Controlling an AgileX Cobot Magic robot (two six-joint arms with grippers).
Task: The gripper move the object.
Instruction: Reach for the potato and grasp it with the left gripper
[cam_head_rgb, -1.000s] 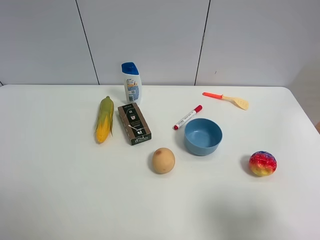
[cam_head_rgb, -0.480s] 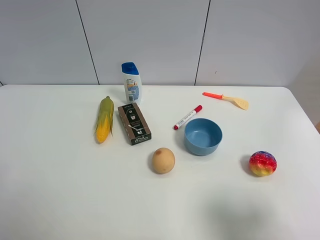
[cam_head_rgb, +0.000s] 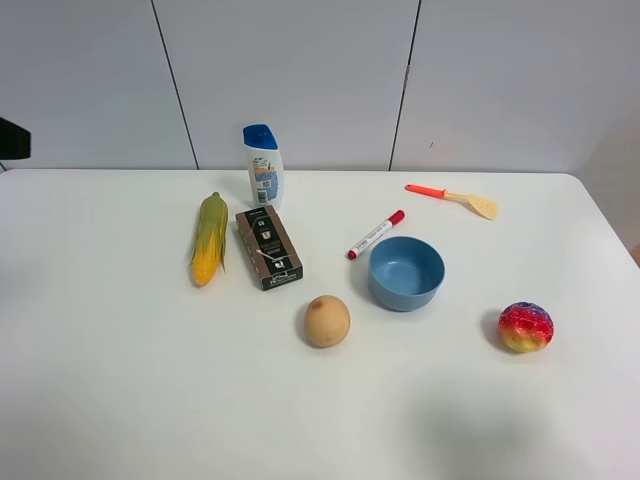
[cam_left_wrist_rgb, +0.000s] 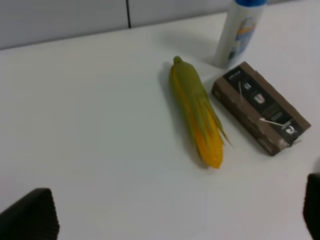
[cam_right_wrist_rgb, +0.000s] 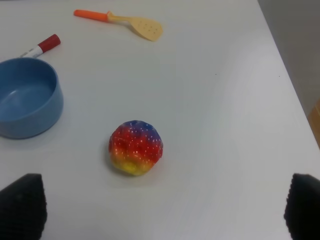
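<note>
On the white worktop (cam_head_rgb: 120, 380), the tan ball (cam_head_rgb: 327, 321) lies free near the blue bowl (cam_head_rgb: 405, 272); both tools stand apart and empty.
Left tool (cam_left_wrist_rgb: 170, 215): fingertips wide apart, nothing between them, facing the corn cob (cam_head_rgb: 209, 238), which lies well left of the bowl. Bottle (cam_head_rgb: 263, 165): upright, behind and left of the bowl. Dark box (cam_head_rgb: 268, 247): flat, between cob and bowl. Tan ball: just left of and in front of the bowl, not touching it. Red marker (cam_head_rgb: 376, 234): just behind the bowl. Spatula (cam_head_rgb: 452, 197): farther behind. Rainbow ball (cam_head_rgb: 526, 326): right of the bowl, apart. Right tool (cam_right_wrist_rgb: 160, 207): fingertips wide apart, facing the rainbow ball.
</note>
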